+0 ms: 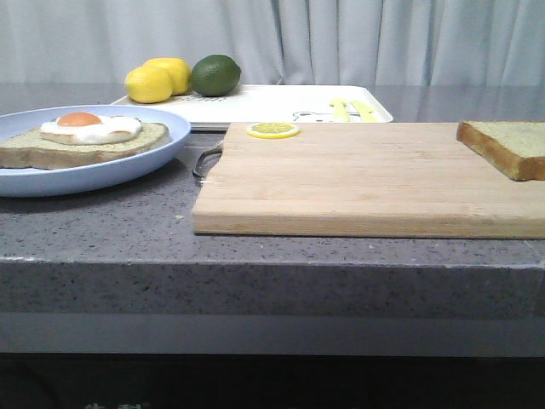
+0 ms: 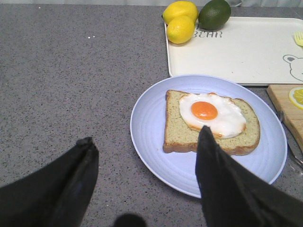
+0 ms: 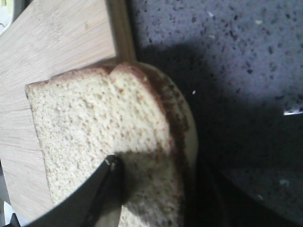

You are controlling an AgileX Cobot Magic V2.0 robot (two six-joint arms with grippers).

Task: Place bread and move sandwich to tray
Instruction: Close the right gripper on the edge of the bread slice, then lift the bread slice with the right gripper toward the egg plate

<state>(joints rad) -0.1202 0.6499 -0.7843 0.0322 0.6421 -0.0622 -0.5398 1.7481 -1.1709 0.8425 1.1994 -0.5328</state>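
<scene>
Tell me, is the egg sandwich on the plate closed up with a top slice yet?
Not yet: the sandwich lies open-faced on the blue plate, egg uncovered. The bread sits apart on the cutting board.

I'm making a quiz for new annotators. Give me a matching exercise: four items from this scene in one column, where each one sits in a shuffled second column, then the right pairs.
Items
1. fried egg
2. lemon slice
3. lime
4. loose bread slice

Places
A. on the white tray, beside two lemons
B. far right of the cutting board
C. on the bread on the blue plate
D. at the cutting board's far edge, towards the tray

Pairs: 1-C, 2-D, 3-A, 4-B
</scene>
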